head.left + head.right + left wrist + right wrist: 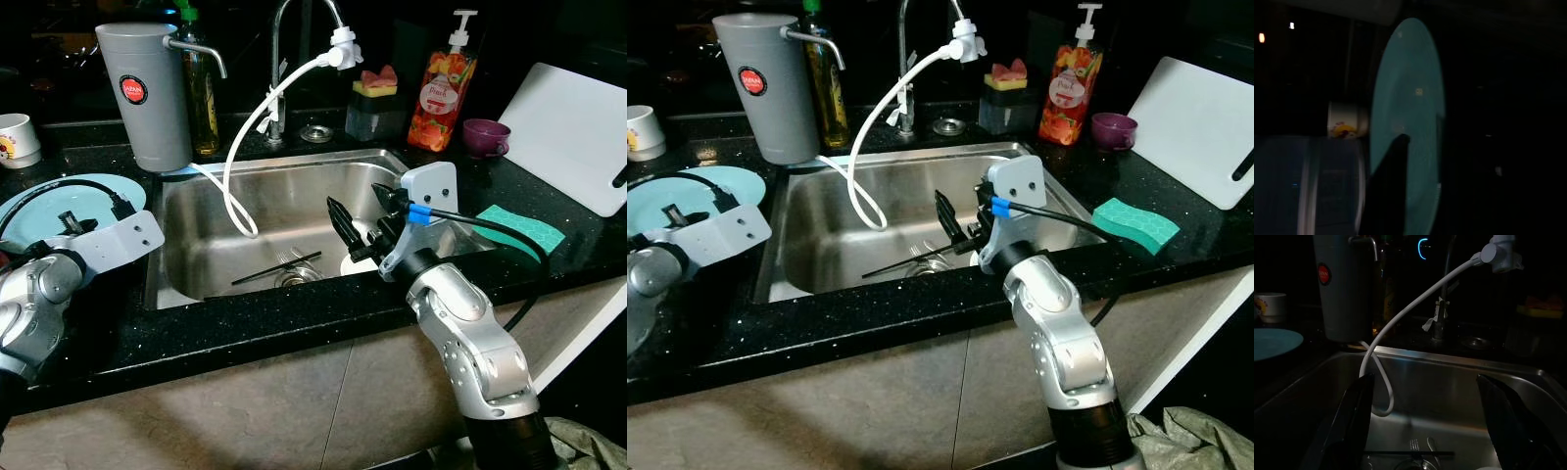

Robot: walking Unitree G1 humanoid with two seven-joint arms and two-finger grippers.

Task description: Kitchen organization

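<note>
My right gripper (361,211) hangs open over the right half of the steel sink (196,245), with nothing between its fingers (1352,426). Below it on the sink floor lie a black chopstick (276,269), a fork (291,258) and part of a white dish (355,264). My left gripper (71,221) holds a light-blue plate (98,191) by its rim over the black counter to the left of the sink. The left wrist view is dark and shows the plate (1410,98) and a white mug (1347,120) beyond it.
A white hose (240,147) loops from the tap (279,59) into the sink. Behind stand a grey water filter (147,93), an oil bottle (203,98), a sponge holder (375,103), a soap bottle (443,93) and a purple cup (485,137). A white cutting board (573,132) and green sponge (519,227) lie right.
</note>
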